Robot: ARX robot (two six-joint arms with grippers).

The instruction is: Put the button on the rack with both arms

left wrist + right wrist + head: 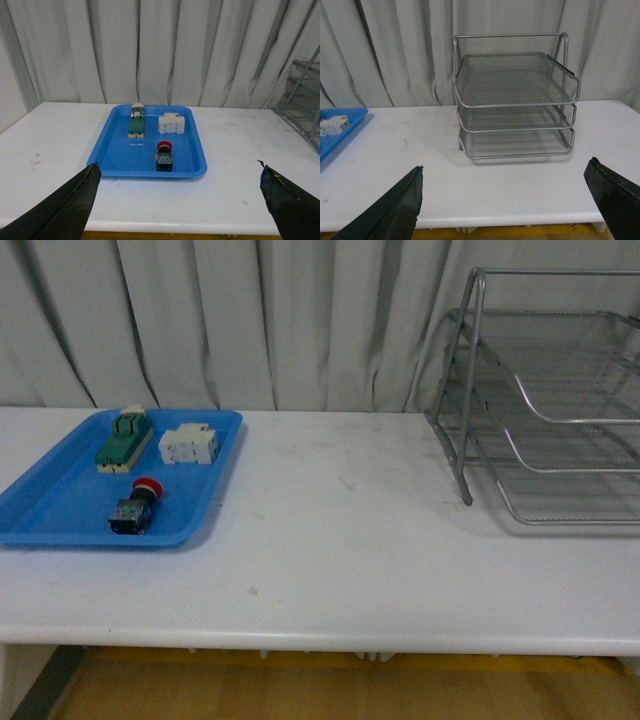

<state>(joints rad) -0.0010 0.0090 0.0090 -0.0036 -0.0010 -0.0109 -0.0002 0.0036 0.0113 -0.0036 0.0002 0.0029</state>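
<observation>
The button (136, 507) with its red cap and black-and-blue body lies in the near part of a flat blue tray (60, 502) at the table's left; the left wrist view shows the button (164, 156) too. The silver wire-mesh rack (545, 410) stands at the table's right, three tiers, also seen as the rack (515, 100) in the right wrist view. My left gripper (178, 200) is open, hanging back from the tray near the table's front edge. My right gripper (505, 200) is open, facing the rack from the front edge. Neither arm shows in the front view.
In the blue tray behind the button lie a green-and-cream switch block (124, 438) and a white boxy component (189, 445). A white table (330, 540) carries everything. Grey curtains (250, 320) hang behind it.
</observation>
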